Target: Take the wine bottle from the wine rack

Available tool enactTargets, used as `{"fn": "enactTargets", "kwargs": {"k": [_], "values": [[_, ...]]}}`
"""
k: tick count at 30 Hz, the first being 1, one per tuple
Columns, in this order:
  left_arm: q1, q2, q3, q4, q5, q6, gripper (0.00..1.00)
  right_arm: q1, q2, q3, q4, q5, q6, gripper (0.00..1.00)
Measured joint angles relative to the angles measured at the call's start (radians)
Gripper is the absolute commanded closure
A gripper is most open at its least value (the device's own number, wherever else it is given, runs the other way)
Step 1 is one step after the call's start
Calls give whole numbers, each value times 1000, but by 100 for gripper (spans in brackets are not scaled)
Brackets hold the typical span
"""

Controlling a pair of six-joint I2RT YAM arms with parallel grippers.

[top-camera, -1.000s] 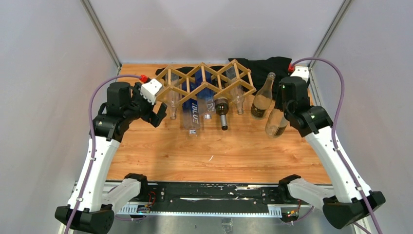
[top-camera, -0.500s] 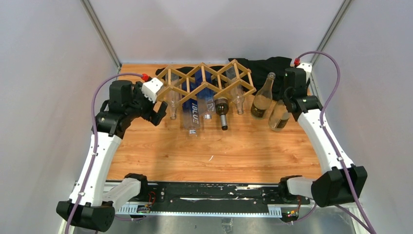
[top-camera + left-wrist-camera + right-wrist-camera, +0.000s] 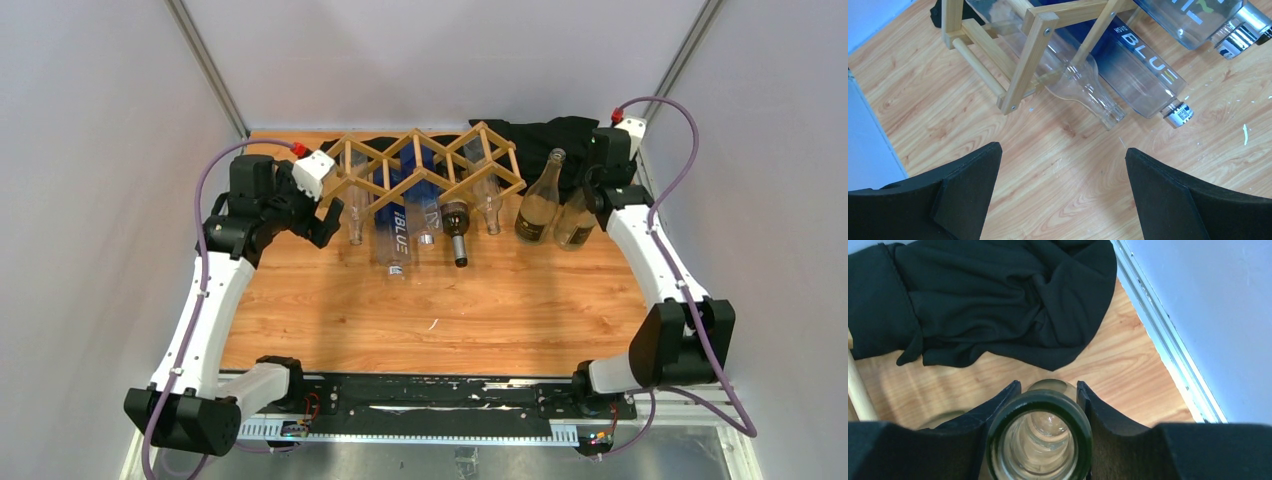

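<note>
1. Firmly, the right gripper (image 3: 1047, 390) has its two black fingers (image 3: 998, 407) pressed on either side of the wine bottle (image 3: 1038, 440) at its green-rimmed mouth, with no gap showing.
2. Seen from above, this wine bottle (image 3: 576, 228) is outside the wine rack (image 3: 430, 165), to its right near the table's (image 3: 450, 320) far right edge. It sits just beside a second bottle (image 3: 540, 205).
3. Whether the base of the wine bottle rests on the wood cannot be told.
4. The left gripper (image 3: 1062, 150) is spread wide and holds nothing. It hangs over bare wood near the left end of the rack (image 3: 1023, 65), touching neither the rack nor the glass.
5. A clear bottle (image 3: 1083, 90) and a blue bottle (image 3: 1138, 75) lie in the rack's cells with their necks pointing towards the arms.
6. The right wrist view shows only the wine bottle's mouth, and the fingers hide its body.
7. A black cloth (image 3: 998, 295) lies crumpled behind it. The pale glass shapes low in that view are too cut off to identify.
8. From above, the right arm covers its own fingers.
</note>
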Motion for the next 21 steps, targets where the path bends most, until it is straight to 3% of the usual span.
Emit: {"fn": "enactTargets", "kwargs": {"k": [8,10,13,16,18,21], "values": [[29,9,0,10,12,11,0,-1,76,43,71,7,-12,98],[37,9,0,10,22,15,0,-1,78,45,71,6,-12,85],[49,9,0,10,36,18,0,-1,77,45,69,5,-11,53],[52,9,0,9,45,18,0,-1,68,45,55,-2,-8,30],[54,9,0,9,50,18,0,-1,47,46,55,-4,-7,19],[56,9,0,8,57,15,0,-1,-1,71,42,-5,-3,11]]}}
